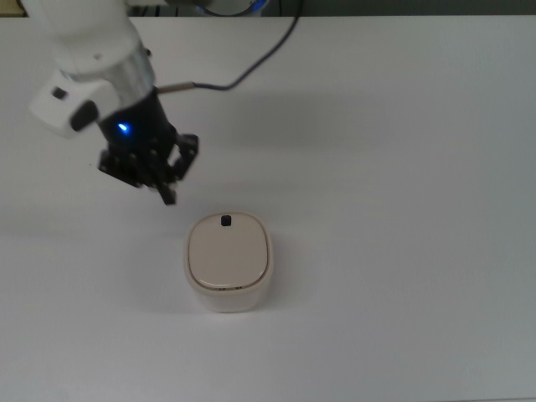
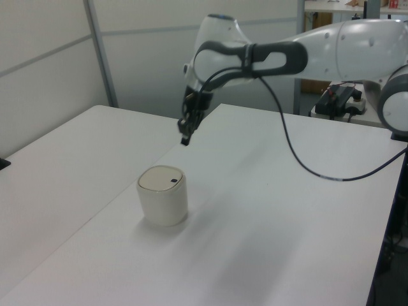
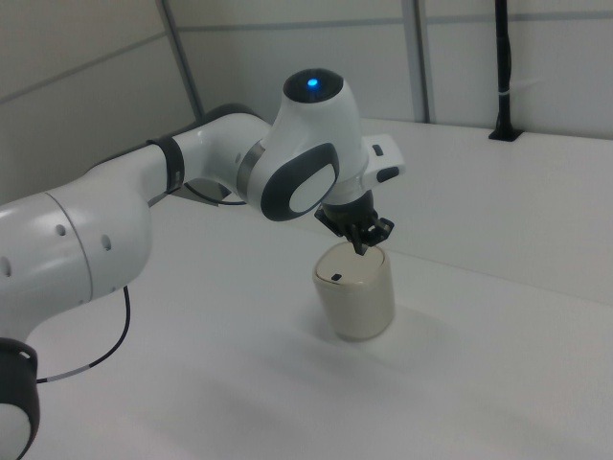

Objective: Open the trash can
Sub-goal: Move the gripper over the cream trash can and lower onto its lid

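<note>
Black and pointing downward, the claw [image 1: 167,198] hangs in the air above the white table [image 1: 402,167], its two fingers pressed together into a single narrow tip with nothing between them. In the top view its tip sits just up and to the left of the trash can [image 1: 228,260], clear of the lid [image 1: 228,251] and not touching it. The left view shows the claw [image 2: 185,138] well above the trash can [image 2: 163,196] and slightly toward the left view's right of it, with open air between the tip and the lid. In the right view the claw [image 3: 362,243] appears directly over the far rim of the trash can [image 3: 355,291], whether over or behind it cannot be told. A blue light glows on the wrist [image 1: 124,128]. The trash can, cream-beige with rounded corners, stands upright on the table near the middle of the top view, lid flat and shut. A small black button [image 1: 225,221] sits near the lid's edge closest to the claw. A dark cable [image 2: 299,159] loops from the arm [image 2: 319,51] down toward the table.
</note>
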Action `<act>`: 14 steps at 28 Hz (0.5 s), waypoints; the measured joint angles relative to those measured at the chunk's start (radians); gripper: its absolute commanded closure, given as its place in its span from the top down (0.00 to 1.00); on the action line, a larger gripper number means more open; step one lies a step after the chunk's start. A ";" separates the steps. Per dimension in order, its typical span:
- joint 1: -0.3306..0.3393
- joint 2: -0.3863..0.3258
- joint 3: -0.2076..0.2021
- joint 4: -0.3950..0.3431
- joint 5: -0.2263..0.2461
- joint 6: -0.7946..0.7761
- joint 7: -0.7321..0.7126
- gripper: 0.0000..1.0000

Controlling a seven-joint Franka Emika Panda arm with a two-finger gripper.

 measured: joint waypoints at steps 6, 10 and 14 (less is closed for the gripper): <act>0.055 0.032 0.006 0.000 0.001 0.061 0.000 0.00; 0.087 0.047 0.007 0.000 0.000 0.102 -0.001 0.00; 0.096 0.062 0.007 0.000 -0.014 0.106 -0.002 0.00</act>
